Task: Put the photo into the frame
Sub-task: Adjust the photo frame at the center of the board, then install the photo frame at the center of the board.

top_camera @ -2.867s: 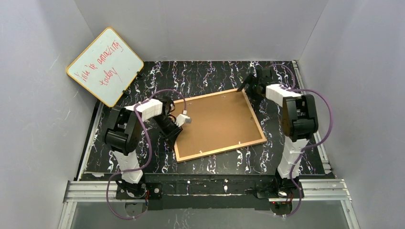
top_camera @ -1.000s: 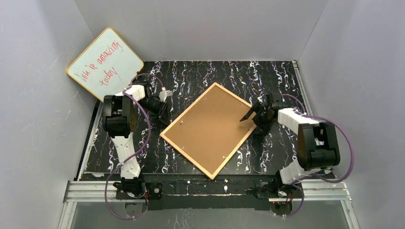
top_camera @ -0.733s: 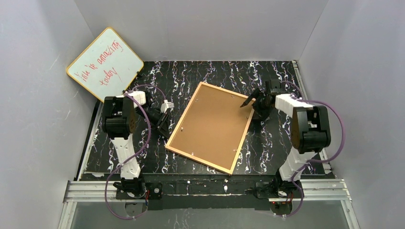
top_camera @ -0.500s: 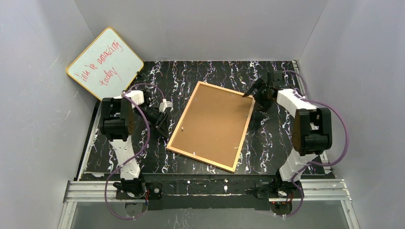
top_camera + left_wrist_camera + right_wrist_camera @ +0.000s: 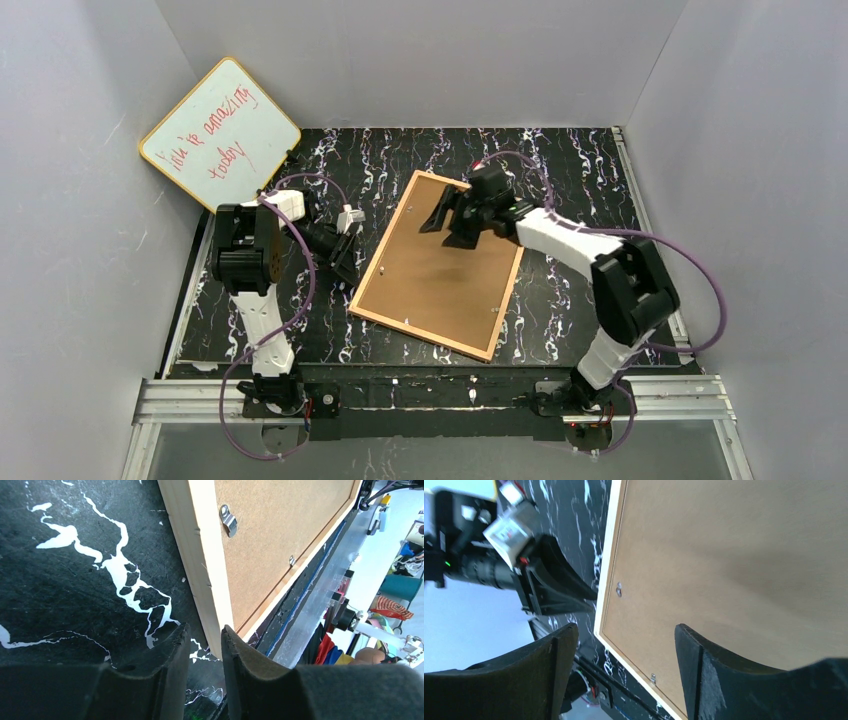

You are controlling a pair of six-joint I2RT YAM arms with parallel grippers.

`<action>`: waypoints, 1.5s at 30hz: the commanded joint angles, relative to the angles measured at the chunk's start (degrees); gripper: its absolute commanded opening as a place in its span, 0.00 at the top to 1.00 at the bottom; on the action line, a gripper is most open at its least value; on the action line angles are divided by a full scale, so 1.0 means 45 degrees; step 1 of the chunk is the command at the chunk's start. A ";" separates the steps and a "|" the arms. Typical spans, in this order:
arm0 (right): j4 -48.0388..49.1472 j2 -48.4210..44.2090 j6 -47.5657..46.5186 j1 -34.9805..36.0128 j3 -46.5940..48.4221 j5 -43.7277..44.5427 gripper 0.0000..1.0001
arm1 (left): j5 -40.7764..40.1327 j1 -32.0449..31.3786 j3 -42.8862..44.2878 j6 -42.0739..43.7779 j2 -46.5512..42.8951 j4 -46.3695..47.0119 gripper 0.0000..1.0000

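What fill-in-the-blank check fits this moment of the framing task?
The frame lies with its backing board facing ____. The right gripper hovers over it, jaws ____. The left gripper, beside the frame, holds ____. The writing on the whiteboard is ____.
Missing: up; open; nothing; red.

**Top view.** Diffuse, even overhead light with bright pale walls and no hard shadows. Under the right gripper (image 5: 450, 222) a soft grey shadow spreads over the backing board (image 5: 440, 285). The gripper itself looks slightly smeared.

**Right wrist view.** A soft-edged shadow lies on the board just ahead of the fingers (image 5: 724, 680), which are dark and grainy. The area beyond them to the left is washed out to pale blue.

**Left wrist view.** The left gripper (image 5: 200, 635) is underexposed and soft. The frame (image 5: 200, 555) edge just ahead of it is sharp, and its metal clip (image 5: 229, 520) glints. The far background to the right burns out to white.
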 commanded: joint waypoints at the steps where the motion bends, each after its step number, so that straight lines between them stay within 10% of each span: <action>1: 0.1327 0.1195 0.0918 0.1170 0.0429 -0.0687 0.23 | 0.0678 -0.0082 -0.0229 0.0121 -0.0077 -0.0072 0.74; 45: 0.2020 0.6040 0.2162 0.3536 0.3421 -0.1458 0.37 | 0.1038 -0.0091 -0.0583 0.1214 -0.0150 -0.0826 0.78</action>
